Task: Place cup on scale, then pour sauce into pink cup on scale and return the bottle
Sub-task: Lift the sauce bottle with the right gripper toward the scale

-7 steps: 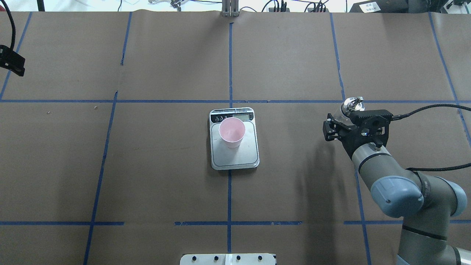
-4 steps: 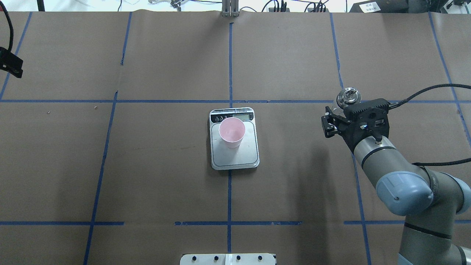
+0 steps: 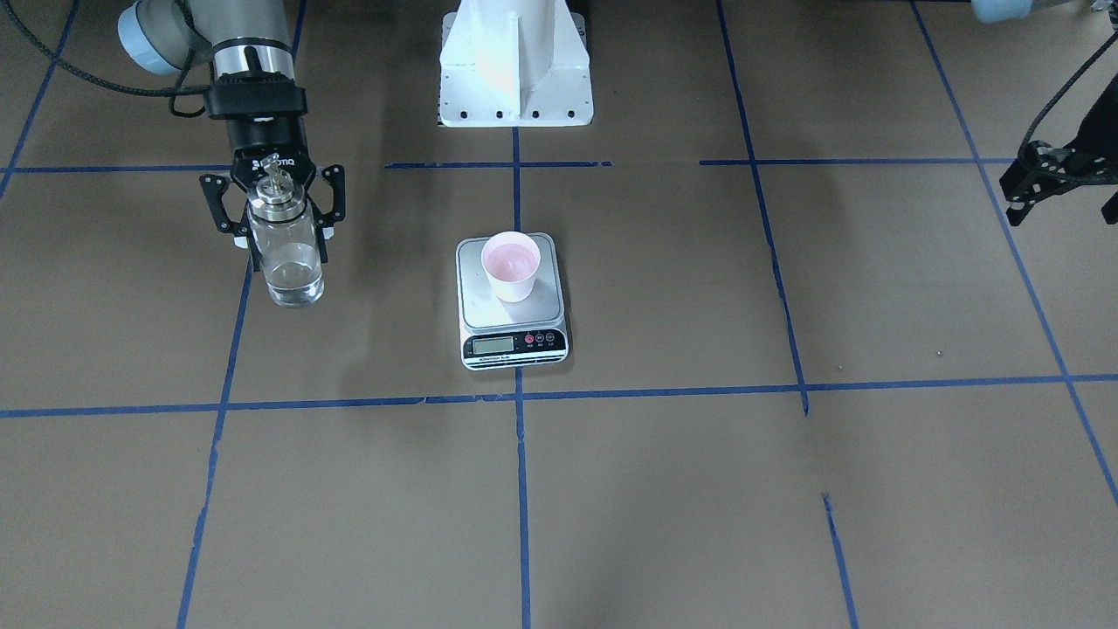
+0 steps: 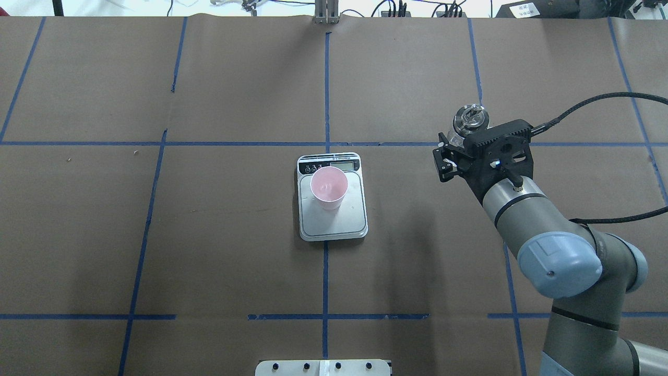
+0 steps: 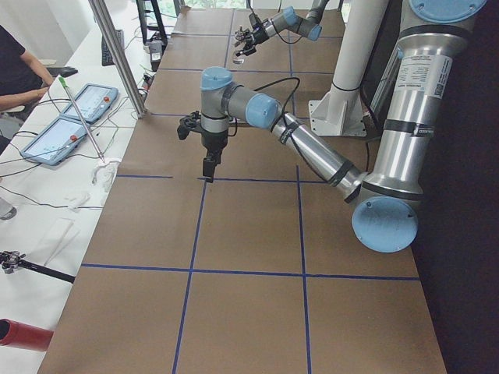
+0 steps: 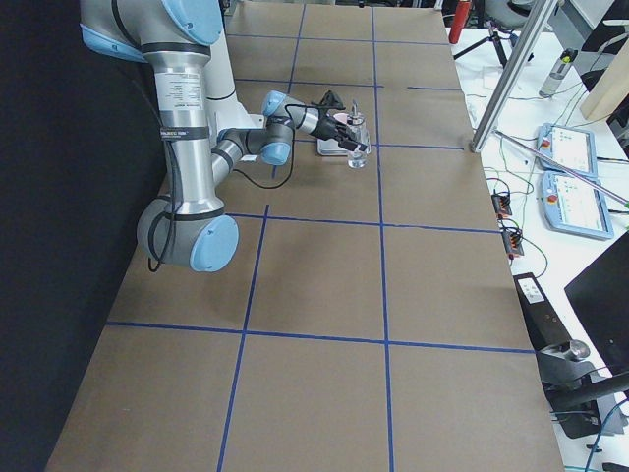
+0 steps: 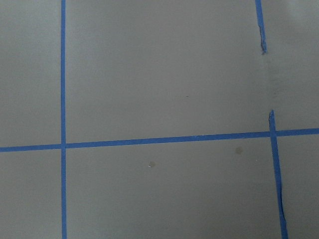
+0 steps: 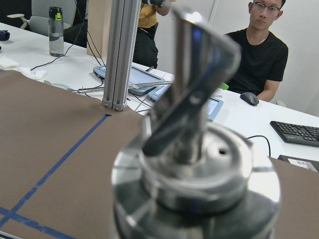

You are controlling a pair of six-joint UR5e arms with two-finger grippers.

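Observation:
The pale pink cup (image 3: 512,266) stands upright on the silver platform of the scale (image 3: 515,345) at the table's middle; both show in the overhead view, the cup (image 4: 329,187) and the scale (image 4: 339,224). My right gripper (image 3: 286,249) is shut on the clear glass bottle (image 3: 293,278) and holds it upright, well off to the scale's side. The bottle's silver cap (image 4: 470,119) shows from above, and its spout fills the right wrist view (image 8: 194,99). A little clear sauce sits at the bottle's bottom. My left gripper (image 3: 1064,210) is open and empty at the table's far side.
The white robot base (image 3: 515,61) stands at the near table edge. An aluminium post (image 4: 326,13) rises at the far edge. Operators (image 8: 264,45) sit beyond it with tablets and cables. Blue tape lines cross the brown table.
My right gripper has carried the bottle toward the scale and a little farther from the robot. My left gripper has drawn out of the overhead view at its left edge.

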